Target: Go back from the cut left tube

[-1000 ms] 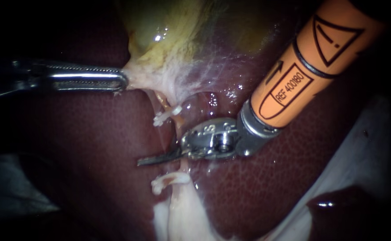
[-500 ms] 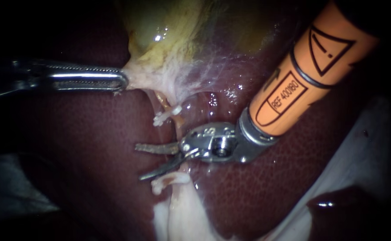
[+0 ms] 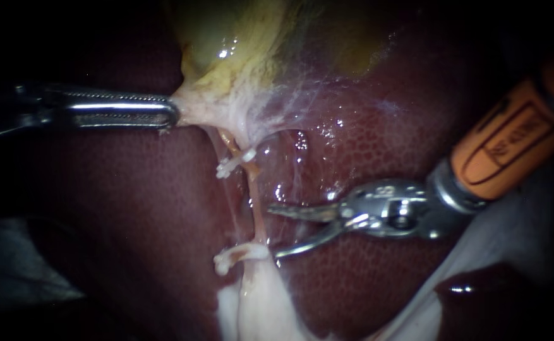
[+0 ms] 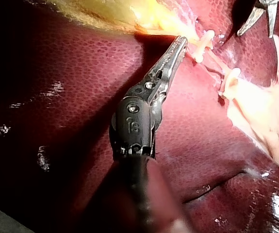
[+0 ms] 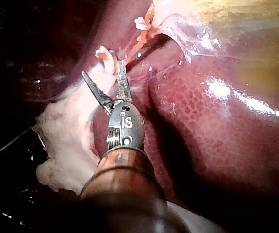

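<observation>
**Open blades sit just beside the clipped tube**

From where I stand, the tube (image 3: 255,201) is a thin orange strand lying on the liver (image 3: 365,151). Its long axis is near upright in the endoscope view. It runs from the neck of the gallbladder (image 3: 239,44) down to the pale tissue (image 3: 261,297), leaning a little to the right as it descends. A white upper clip (image 3: 234,164) sits across it near the gallbladder, and a white lower clip (image 3: 237,255) sits near the pale tissue. Whether the strand is parted between them I cannot tell. The right instrument (image 3: 273,232) comes in from the right with its two blades spread and nothing between them. They point leftward, roughly square to the tube. The upper blade tip is just beside the strand and the lower one is near the lower clip. The left instrument (image 3: 166,115) reaches in level from the left, its jaws clamped on the gallbladder's pale neck
</observation>
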